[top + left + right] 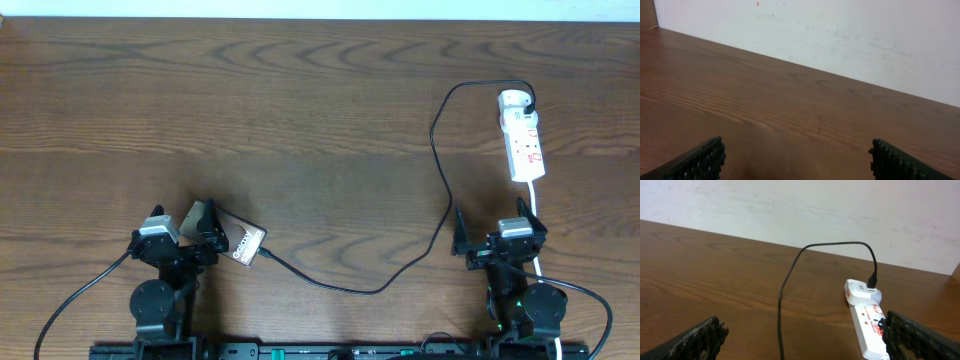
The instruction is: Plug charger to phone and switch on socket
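The phone (246, 245) lies near the front left, just right of my left gripper (185, 222). The charger's black cable (440, 170) runs from the phone's lower right corner across the table to a white adapter at the far end of the socket (523, 138). Its tip sits at the phone's edge; I cannot tell if it is seated. The socket is a white strip with red marks at the right, also in the right wrist view (869, 325) with the cable (781, 292). My right gripper (498, 228) is open, in front of the socket. Both grippers are open and empty.
The socket's white cord (537, 215) runs down past my right gripper toward the front edge. Both arm bases stand at the front edge. A white wall (840, 35) rises behind the far edge of the wooden table (300, 110).
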